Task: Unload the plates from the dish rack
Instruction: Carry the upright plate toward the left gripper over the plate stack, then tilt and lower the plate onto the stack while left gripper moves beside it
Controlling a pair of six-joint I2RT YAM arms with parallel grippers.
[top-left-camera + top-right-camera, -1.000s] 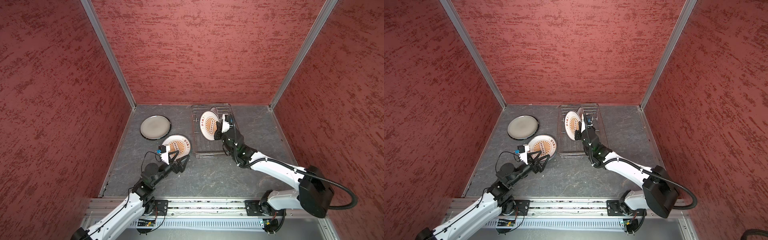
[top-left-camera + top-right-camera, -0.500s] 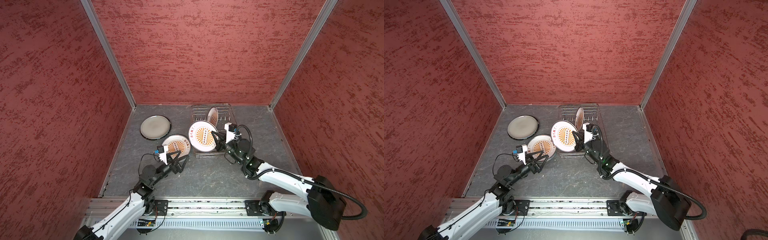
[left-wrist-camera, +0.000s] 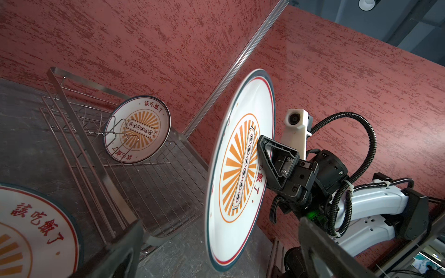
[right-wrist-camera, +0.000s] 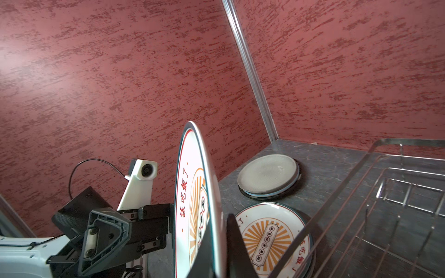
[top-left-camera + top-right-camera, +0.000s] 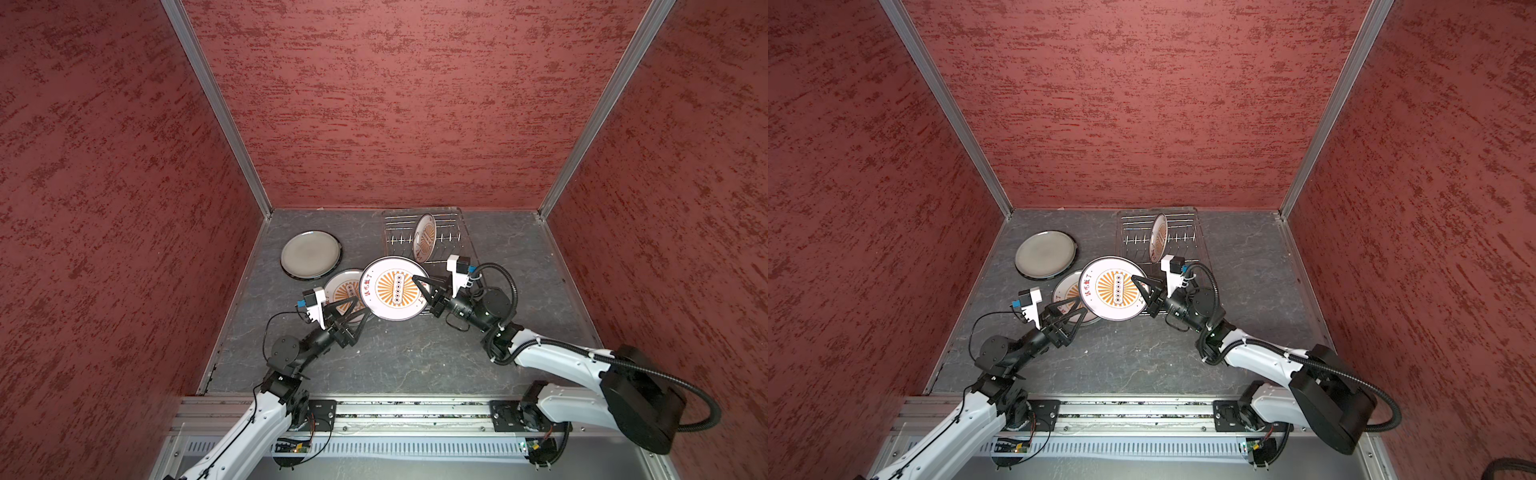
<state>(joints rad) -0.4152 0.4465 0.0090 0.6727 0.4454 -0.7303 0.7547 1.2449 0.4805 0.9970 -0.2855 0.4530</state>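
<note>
The right gripper (image 5: 420, 287) is pinched on the right rim of a sunburst plate (image 5: 390, 291), held tilted at frame centre; the left gripper (image 5: 358, 308), spread wide, is seen just lower left of it.

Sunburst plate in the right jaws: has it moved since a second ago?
Yes. The held sunburst plate has left the dish rack prongs and come out past the rack's near-left corner, where it now overlaps the flat sunburst plate in a top view.
</note>
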